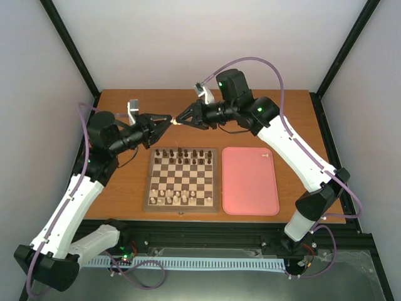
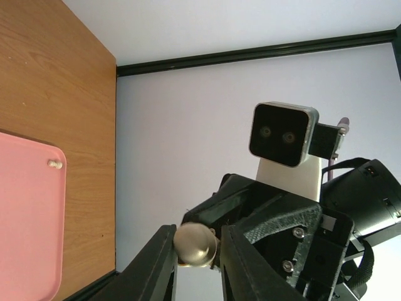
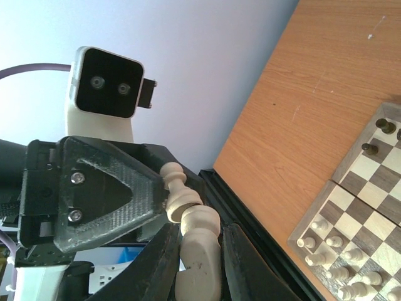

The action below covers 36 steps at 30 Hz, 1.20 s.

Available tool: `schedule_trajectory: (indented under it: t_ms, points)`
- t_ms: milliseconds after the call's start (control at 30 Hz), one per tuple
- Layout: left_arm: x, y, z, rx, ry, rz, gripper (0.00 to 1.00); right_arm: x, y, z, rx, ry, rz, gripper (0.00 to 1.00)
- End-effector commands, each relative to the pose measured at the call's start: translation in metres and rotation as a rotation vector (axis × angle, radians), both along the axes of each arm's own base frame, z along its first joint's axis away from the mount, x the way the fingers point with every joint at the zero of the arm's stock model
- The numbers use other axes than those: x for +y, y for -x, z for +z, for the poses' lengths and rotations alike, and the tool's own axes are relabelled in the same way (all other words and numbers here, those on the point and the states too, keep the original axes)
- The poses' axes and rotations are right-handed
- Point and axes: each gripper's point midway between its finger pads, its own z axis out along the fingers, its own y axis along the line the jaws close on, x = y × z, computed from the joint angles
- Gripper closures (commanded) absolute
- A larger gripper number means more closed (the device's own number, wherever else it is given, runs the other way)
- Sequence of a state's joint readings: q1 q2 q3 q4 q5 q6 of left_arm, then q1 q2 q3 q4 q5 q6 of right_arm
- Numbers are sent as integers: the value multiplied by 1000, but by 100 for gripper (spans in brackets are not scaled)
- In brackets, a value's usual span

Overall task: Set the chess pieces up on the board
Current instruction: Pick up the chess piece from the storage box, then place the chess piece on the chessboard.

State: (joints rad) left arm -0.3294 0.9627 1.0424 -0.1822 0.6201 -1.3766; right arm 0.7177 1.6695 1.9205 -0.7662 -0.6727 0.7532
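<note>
Left arm [image 1: 66, 210]: rising from the lower left of the top view and bending in toward the upper middle.
Right arm [image 1: 301, 157]: rising from the lower right and arching over to the same upper-middle spot.
Board [image 1: 182, 177]: lying flat on the wooden table [image 1: 122, 182], just below the centre of the top view.
Chess pieces [image 1: 175, 197]: standing unevenly in the two lowest rows of the Board, cream-white. Dark chessmen [image 1: 182, 152] are standing in its upper rows.
Pink tray [image 1: 250, 188]: sitting just right of the Board, apart from it.
Lone piece [image 1: 265, 153]: resting on the Pink tray near its upper right corner, cream like the others.
Held piece [image 3: 195, 241]: hanging in the air above the table, beyond the upper edge of the Board. It is lying sideways between the two grippers, with its round head toward the left one.
Right gripper [image 1: 180, 120]: pointing left and clamping a second cream piece between its fingers [image 3: 156, 266], base to base with the Held piece.
Left gripper [image 1: 165, 120]: pointing right, meeting the Right gripper tip to tip. Its fingers [image 2: 153, 269] are flanking the round head closely, but I cannot tell whether they are pressing on it or only standing beside it.
</note>
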Motion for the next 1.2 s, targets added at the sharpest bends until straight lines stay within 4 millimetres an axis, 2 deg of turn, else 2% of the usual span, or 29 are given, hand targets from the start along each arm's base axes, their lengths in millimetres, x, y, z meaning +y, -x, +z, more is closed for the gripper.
schedule_trajectory:
  t_ms: [0, 167, 333, 467, 633, 767, 900, 1033, 1167]
  points:
    - [0, 10, 13, -43, 6, -13, 80, -4, 1, 5, -6, -12, -6, 81]
    - [1, 11, 12, -56, -16, -14, 81, -5, 1, 2, -5, -5, -11, 81]
    - [3, 15, -5, -79, -162, -31, 82, -14, -3, -11, -15, 69, -56, 82]
    - [4, 20, -35, -65, -323, -88, 84, -26, -5, -35, -8, 173, -88, 82]
    - [10, 26, -70, -85, -493, -142, 89, -56, -9, -70, -28, 356, -170, 82]
    - [18, 33, -110, -57, -606, -167, 92, -79, -6, -97, -31, 485, -205, 82]
    - [21, 41, -144, -52, -702, -191, 92, -94, -1, -120, -20, 551, -225, 82]
    - [9, 49, -171, -67, -817, -252, 93, -100, 3, -138, -3, 579, -233, 82]
    - [-7, 50, -186, -108, -898, -292, 93, -103, 6, -148, 13, 594, -232, 82]
